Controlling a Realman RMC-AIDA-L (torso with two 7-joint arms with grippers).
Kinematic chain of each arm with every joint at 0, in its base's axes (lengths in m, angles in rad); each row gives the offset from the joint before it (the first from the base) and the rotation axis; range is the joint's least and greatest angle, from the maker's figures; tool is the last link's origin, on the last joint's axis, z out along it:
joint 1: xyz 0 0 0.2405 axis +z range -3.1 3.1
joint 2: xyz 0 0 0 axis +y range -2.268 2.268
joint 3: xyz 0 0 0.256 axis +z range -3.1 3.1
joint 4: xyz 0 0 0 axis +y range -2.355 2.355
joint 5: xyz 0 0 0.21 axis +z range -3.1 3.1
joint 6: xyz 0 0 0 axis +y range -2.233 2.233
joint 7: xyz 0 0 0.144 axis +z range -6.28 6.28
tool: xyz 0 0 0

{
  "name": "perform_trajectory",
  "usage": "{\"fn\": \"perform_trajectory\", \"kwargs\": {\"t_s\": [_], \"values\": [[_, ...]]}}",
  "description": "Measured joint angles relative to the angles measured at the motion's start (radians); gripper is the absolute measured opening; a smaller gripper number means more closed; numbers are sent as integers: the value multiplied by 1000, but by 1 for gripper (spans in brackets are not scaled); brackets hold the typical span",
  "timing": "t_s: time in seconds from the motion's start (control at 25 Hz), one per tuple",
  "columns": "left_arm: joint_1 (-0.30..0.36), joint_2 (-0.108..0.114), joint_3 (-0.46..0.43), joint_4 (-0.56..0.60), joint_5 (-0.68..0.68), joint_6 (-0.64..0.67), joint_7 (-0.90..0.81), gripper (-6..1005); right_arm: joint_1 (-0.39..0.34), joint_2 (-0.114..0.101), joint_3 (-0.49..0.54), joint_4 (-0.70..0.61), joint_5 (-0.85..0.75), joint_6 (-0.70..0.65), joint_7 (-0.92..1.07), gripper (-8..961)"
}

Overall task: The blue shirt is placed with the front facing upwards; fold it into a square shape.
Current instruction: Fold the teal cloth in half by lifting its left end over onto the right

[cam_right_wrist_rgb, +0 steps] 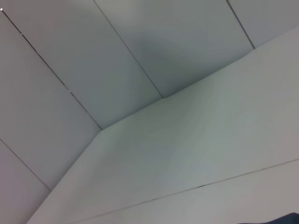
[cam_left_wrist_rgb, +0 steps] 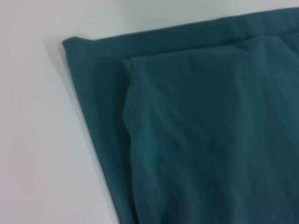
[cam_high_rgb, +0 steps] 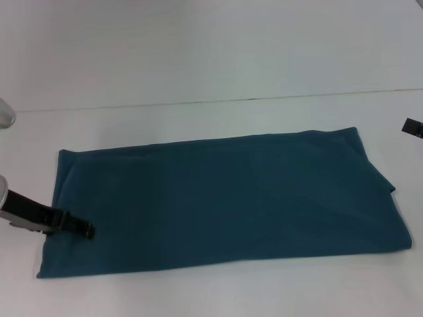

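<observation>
One garment: the blue shirt (cam_high_rgb: 225, 205) is laid flat on the white table (cam_high_rgb: 198, 66) as a long band, plain side up, no print visible.
Long axis: the band is run across the table from the robot's left to its right; the width front to back is much the shorter, so a square is judged to need the ends brought toward each other.
Layers: in the left wrist view an inner folded edge is seen just inside the outer hem near a corner (cam_left_wrist_rgb: 74, 44).
Nearer arm: the left gripper (cam_high_rgb: 84, 229) is placed over the shirt's left end, near its front corner; the cloth is extended away from it to the right.
Left fingers: whether apart or together cannot be told.
Farther arm: the right gripper (cam_high_rgb: 413, 127) is seen only as a dark tip at the right edge, apart from the cloth; its fingers cannot be judged.
</observation>
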State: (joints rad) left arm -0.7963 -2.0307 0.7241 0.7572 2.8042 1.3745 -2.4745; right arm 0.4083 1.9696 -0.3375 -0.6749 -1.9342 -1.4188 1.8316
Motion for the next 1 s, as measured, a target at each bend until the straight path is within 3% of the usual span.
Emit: {"fn": "perform_trajectory", "kwargs": {"t_s": [0.56, 1.0], "values": [[-4, -6, 12, 18, -10, 28, 4, 906, 0, 0, 0, 0, 0, 0, -4, 917], [4, 18, 9, 86, -3, 35, -32, 906, -1, 0, 0, 0, 0, 0, -4, 917]]}}
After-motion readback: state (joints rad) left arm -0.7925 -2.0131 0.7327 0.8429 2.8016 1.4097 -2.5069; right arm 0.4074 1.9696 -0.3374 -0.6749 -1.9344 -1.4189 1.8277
